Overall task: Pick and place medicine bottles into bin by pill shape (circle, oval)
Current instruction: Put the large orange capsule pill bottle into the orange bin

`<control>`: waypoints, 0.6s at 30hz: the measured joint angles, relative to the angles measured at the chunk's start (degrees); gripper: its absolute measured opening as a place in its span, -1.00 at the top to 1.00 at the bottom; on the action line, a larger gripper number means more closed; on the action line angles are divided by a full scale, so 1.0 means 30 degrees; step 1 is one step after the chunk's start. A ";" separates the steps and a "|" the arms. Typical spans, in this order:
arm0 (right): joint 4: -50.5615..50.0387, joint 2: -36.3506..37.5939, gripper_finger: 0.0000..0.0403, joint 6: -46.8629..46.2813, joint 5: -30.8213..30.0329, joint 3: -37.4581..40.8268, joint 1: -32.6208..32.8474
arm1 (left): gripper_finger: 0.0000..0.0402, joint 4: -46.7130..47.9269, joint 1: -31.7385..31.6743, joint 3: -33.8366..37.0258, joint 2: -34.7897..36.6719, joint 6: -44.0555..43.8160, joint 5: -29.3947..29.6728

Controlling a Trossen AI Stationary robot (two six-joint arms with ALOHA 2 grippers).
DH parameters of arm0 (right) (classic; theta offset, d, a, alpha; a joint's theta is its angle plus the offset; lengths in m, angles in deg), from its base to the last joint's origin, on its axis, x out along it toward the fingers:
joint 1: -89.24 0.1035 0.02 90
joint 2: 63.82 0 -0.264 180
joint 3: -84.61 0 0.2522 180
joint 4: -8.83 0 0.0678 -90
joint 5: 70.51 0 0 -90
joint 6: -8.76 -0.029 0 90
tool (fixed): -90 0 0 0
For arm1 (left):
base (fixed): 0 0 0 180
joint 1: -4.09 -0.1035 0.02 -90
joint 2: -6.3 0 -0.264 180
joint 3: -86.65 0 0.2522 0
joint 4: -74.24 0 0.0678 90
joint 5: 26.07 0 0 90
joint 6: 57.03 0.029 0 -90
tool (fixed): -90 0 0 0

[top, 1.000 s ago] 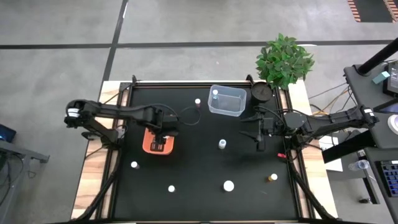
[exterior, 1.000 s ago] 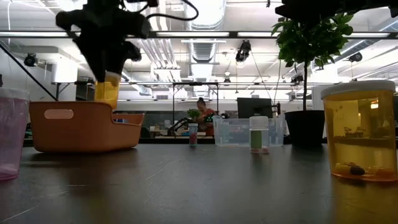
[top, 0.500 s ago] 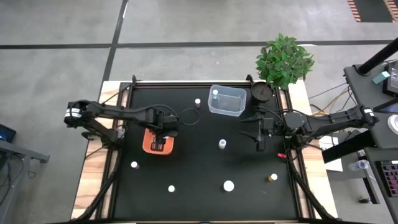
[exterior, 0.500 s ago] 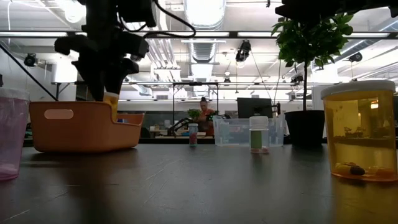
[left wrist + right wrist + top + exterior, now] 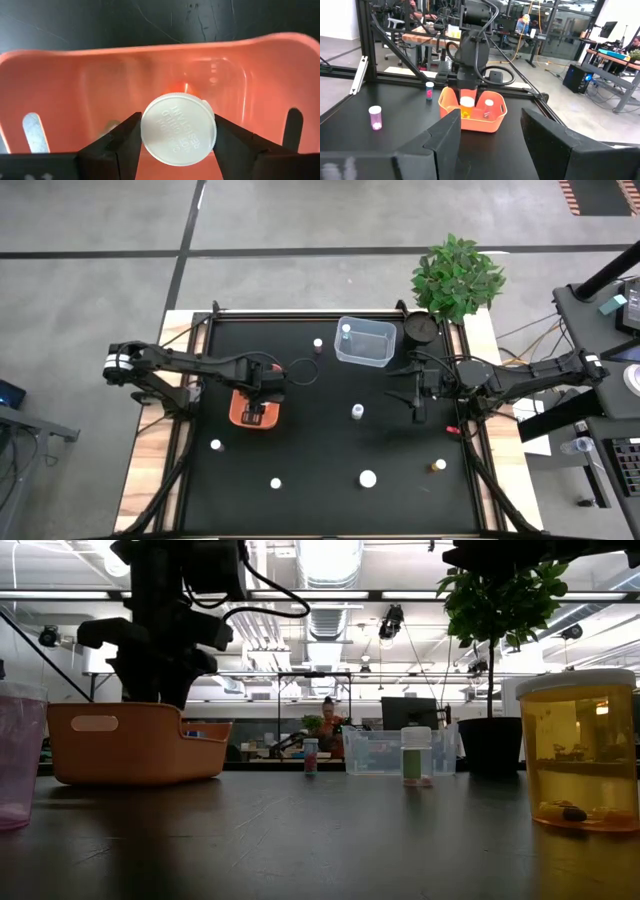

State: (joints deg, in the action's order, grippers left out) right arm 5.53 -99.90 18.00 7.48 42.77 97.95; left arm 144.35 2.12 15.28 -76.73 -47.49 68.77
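Observation:
My left gripper reaches down into the orange bin at the table's left and is shut on a white-capped medicine bottle. The right wrist view shows that bottle inside the bin beside another white-capped bottle. My right gripper is open and empty at the table's right. Loose bottles stand upright on the table: one at the centre, one at the far side, several along the near side, and an amber one. My left gripper pinches the bottle's white cap between its two fingers, one on each side. The fingers come from above, pointing down. The bottle stands upright inside the orange bin; whether its base touches the bin's floor I cannot tell.
A clear bin with a bottle in it stands at the far side. A black pot and a plant stand at the far right corner. A small red thing lies near the right edge.
My left gripper has gone down into the orange bin with the bottle. The bottle showed above the bin's rim in the low view before and is now hidden behind the bin's wall.

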 joint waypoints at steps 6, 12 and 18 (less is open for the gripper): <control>0.0000 0.0000 0.01 0.0000 0.0000 0.0000 0.0000 | 0.02 -0.0246 0.0000 -0.0007 0.0000 0.0093 0.0000; -0.0120 0.0000 0.01 0.0029 0.0000 0.0000 0.0000 | 0.00 -0.0255 0.0021 -0.0007 -0.0007 -0.0146 0.0692; -0.0124 -0.0007 0.01 0.0182 0.0000 0.0000 0.0000 | 0.00 -0.0304 0.0052 -0.0007 -0.0022 -0.0060 0.1071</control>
State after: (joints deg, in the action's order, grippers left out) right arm 5.16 -99.92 18.54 7.48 42.77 97.95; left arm 143.44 2.27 15.26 -76.79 -47.67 71.98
